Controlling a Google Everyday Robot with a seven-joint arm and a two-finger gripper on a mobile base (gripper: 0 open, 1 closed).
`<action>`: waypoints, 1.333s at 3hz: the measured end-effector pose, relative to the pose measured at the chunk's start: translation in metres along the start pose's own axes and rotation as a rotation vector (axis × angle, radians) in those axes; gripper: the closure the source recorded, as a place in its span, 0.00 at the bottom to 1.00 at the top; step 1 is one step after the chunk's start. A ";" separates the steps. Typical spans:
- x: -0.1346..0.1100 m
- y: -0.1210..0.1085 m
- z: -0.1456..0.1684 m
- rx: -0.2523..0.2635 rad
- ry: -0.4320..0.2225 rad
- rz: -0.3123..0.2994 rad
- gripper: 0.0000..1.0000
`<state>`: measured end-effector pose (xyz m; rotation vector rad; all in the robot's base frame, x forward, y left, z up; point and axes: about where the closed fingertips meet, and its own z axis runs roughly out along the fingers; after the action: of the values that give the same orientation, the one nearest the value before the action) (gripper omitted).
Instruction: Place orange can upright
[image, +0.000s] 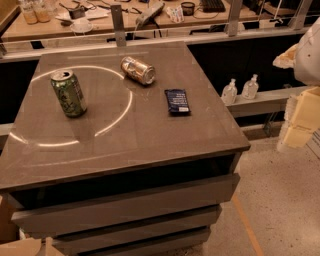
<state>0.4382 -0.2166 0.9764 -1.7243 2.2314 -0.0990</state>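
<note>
Dark countertop: orange can lies on its side and may roll if nudged off-centre. Gripper waits at the right edge, well apart, its state impossible to tell.

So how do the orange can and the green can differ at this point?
The orange can lies on its side; the green can stands upright. The orange can's label is orange-tan, the green can's green patterned. The orange can sits farther back, the green can nearer the table's left edge. Both look alike in size. The gripper hangs at the right, off the table.
</note>
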 end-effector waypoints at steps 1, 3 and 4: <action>0.000 0.000 0.000 0.000 0.000 0.000 0.00; -0.031 -0.096 0.040 -0.082 -0.054 0.217 0.00; -0.065 -0.146 0.055 -0.080 -0.154 0.319 0.00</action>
<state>0.6042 -0.1859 0.9737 -1.3394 2.3863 0.1919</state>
